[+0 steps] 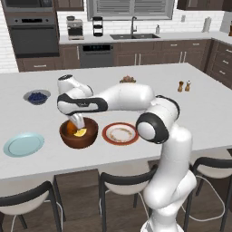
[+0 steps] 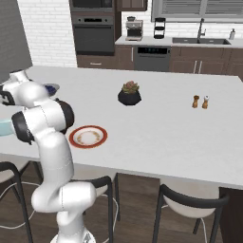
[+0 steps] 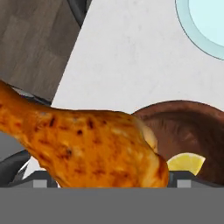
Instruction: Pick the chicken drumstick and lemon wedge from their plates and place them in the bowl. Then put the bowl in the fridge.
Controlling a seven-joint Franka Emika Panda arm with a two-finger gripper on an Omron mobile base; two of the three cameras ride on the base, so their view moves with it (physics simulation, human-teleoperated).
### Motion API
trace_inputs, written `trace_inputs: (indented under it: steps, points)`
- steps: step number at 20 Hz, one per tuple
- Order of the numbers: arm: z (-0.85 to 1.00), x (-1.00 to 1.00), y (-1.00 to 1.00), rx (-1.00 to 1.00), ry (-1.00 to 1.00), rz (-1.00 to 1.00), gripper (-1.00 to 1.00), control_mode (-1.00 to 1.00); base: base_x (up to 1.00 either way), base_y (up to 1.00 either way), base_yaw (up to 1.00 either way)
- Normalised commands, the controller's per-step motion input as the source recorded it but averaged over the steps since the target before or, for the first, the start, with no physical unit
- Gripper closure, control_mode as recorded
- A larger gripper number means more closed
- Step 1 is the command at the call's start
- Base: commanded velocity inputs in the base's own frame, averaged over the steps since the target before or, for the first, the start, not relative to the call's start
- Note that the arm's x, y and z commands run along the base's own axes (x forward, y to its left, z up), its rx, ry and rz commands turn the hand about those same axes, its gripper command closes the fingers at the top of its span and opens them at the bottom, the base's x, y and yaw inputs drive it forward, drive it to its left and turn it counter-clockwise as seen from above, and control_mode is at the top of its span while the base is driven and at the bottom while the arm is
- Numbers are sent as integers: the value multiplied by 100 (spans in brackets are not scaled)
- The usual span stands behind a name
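Observation:
My gripper (image 1: 76,121) is closed on the chicken drumstick, pointing down into the reddish-brown wooden bowl (image 1: 92,132). The chicken drumstick (image 3: 87,144) lies right in front of the hand camera, held between the jaws, its thick end over the bowl (image 3: 188,124). It shows as an orange lump (image 1: 70,128) inside the bowl, next to the yellow lemon wedge (image 1: 81,133), which rests on the bowl's floor (image 3: 186,162). The light blue plate (image 1: 23,144) sits left of the bowl and the red-rimmed plate (image 1: 120,133) right of it; both are bare. I cannot tell whether a grey slab (image 2: 9,33) is the fridge.
A small grey bowl of blueberries (image 1: 37,96) stands behind the blue plate. A black plant pot (image 2: 129,96) and two shakers (image 2: 200,101) stand farther back on the island counter (image 1: 199,113). Stools (image 1: 127,181) line its near edge.

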Motion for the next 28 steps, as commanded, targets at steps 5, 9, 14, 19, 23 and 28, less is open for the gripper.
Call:
trace_inputs:
  steps: [5,9,14,19,23,28]
  points:
    - [0,78,-49,-15,1,-12,100,-100,0,0,0]
    - [2,81,11,-5,0,-8,100,-100,0,0,0]
    - [0,4,49,0,0,-6,100,-100,0,0,0]
    - [-2,0,44,0,2,-6,100,-100,0,0,0]
    - [-32,7,-11,0,3,-5,100,-100,0,0,0]
    - [-31,3,-25,0,0,-2,100,-100,0,0,0]
